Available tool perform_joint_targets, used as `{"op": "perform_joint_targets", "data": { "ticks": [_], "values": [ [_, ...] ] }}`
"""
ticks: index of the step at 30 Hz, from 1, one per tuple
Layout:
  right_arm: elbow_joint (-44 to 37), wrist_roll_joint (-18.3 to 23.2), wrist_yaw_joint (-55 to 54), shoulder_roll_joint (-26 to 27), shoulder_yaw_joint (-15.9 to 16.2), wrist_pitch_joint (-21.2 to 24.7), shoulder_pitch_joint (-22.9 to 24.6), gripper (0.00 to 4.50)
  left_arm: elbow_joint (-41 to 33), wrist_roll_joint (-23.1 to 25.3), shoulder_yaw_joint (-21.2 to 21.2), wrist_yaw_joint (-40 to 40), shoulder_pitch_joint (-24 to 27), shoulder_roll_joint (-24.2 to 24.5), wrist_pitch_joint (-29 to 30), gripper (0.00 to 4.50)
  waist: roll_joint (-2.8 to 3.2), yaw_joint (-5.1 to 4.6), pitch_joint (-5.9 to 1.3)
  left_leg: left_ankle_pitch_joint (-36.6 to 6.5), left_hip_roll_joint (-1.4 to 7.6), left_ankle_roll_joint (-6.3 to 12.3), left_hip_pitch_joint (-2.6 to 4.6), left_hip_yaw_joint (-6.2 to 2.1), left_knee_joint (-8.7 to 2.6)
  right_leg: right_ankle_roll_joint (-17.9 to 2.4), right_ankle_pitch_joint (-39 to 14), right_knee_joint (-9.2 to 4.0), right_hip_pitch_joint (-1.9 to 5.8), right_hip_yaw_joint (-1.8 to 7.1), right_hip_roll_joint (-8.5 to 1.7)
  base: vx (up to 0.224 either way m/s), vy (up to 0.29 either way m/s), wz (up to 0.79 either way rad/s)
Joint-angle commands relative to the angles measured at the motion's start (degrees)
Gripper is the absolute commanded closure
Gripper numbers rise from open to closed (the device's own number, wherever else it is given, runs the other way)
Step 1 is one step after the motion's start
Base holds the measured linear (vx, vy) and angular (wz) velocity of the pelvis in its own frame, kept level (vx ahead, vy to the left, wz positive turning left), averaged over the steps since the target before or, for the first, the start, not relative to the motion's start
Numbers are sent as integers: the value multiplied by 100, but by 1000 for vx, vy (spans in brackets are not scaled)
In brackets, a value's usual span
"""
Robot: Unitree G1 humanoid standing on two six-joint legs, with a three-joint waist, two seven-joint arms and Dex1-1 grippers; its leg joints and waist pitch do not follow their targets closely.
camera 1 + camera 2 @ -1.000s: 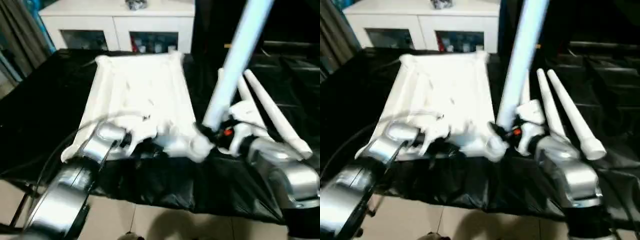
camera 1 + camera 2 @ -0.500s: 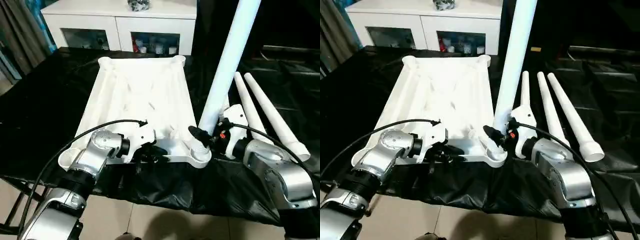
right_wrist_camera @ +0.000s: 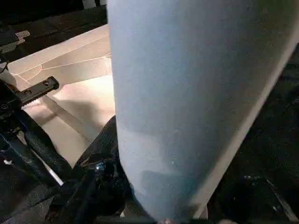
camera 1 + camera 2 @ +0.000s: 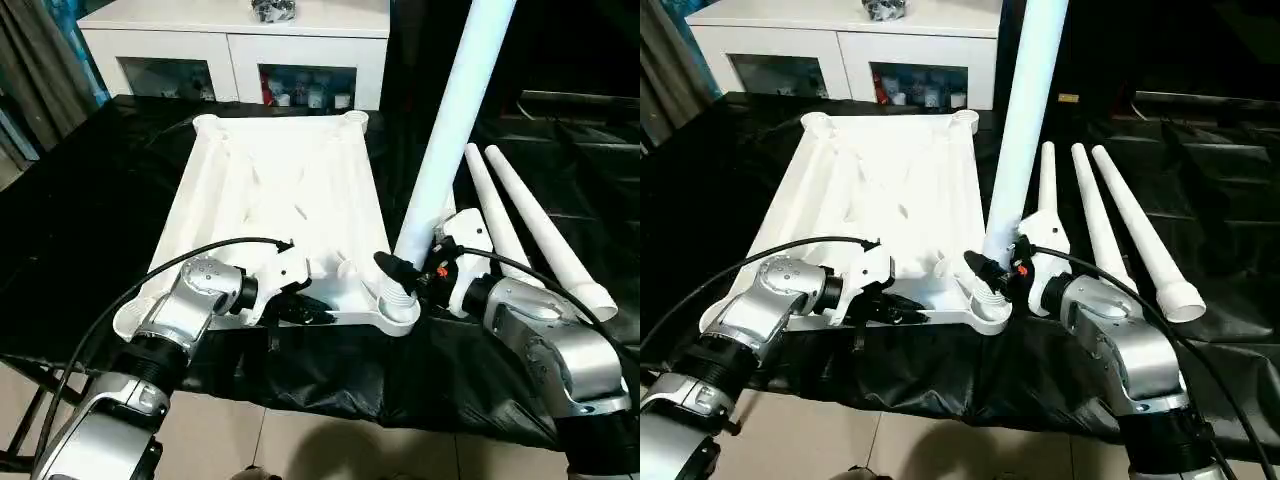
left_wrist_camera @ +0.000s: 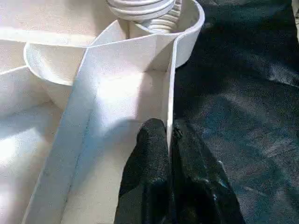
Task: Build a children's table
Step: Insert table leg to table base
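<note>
The white tabletop (image 4: pixel 285 200) lies underside up on the black-draped bench (image 4: pixel 80 220); the left wrist view shows the left gripper (image 5: pixel 169 140) pinched shut on its near rim wall. At the near right corner socket (image 4: pixel 400 310), the right gripper (image 4: pixel 405 275) clasps an upright leg (image 4: pixel 455 120), with spare legs (image 4: pixel 1120 225) lying beside.

All-white plastic table top (image 4: pixel 280 200), ribbed underside up, on black cloth (image 4: pixel 80 220). White tube legs (image 4: pixel 1110 225), the upright leg (image 4: pixel 455 110) faintly bluish, perhaps only shadow. Black fingers (image 5: pixel 149 182) on silver arms. White cabinet (image 4: pixel 240 50), dark glass doors.
</note>
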Motion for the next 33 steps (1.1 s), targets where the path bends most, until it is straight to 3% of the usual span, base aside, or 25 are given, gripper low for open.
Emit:
{"op": "perform_joint_targets", "data": {
  "ticks": [1,11,12,17,20,26,29,32,33],
  "values": [
    [151,-61,45,-4,50,-1,-52,261,-46,-71,30,-29,130,48,150,440,-82,26,-362,-1152,393,114,89,-153,-480,-1372,-1141,-415,264,256,-442,0,0,0],
    [607,-92,348,-68,209,-153,12,261,-245,-127,126,375,216,-33,411,450,-118,15,-342,-1240,391,156,86,-152,-484,-1292,-1533,-453,255,253,-448,0,0,0],
    [650,-108,362,-73,217,-177,13,261,-216,-107,133,435,189,-43,417,450,-163,6,-338,-1266,388,152,81,-149,-488,-1261,-1597,-464,257,253,-445,0,0,0],
    [703,-128,424,-89,237,-207,16,261,-213,-20,128,588,154,-22,494,450,-155,1,-315,-1522,386,75,101,-168,-510,-1120,-2071,-507,238,259,-455,0,0,0],
    [761,-141,465,-102,233,-257,4,261,-298,-62,152,543,170,-6,502,450,-167,-3,-324,-1542,392,46,99,-182,-524,-1069,-2096,-507,234,259,-454,0,0,0],
    [1341,-182,492,54,224,-480,-183,261,-230,-73,190,623,86,35,518,450,-165,-39,-325,-1688,384,7,104,-183,-527,-1154,-2043,-512,221,256,-454,0,0,0],
    [1745,-274,560,156,374,-606,-354,261,-33,-12,194,703,-81,83,441,450,-185,-59,-320,-1762,380,-7,104,-186,-530,-1151,-2172,-519,213,252,-457,0,0,0],
    [1822,-294,595,188,411,-622,-411,261,-4,-33,207,677,-127,106,449,450,-183,-65,-301,-1934,388,-76,122,-199,-547,-1078,-2409,-548,198,255,-461,0,0,0],
    [1854,-305,602,205,427,-624,-447,261,14,-33,214,674,-153,121,454,450,-215,-72,-300,-1990,394,-92,119,-205,-556,-1037,-2478,-553,200,252,-460,0,0,0]
  ]
}}
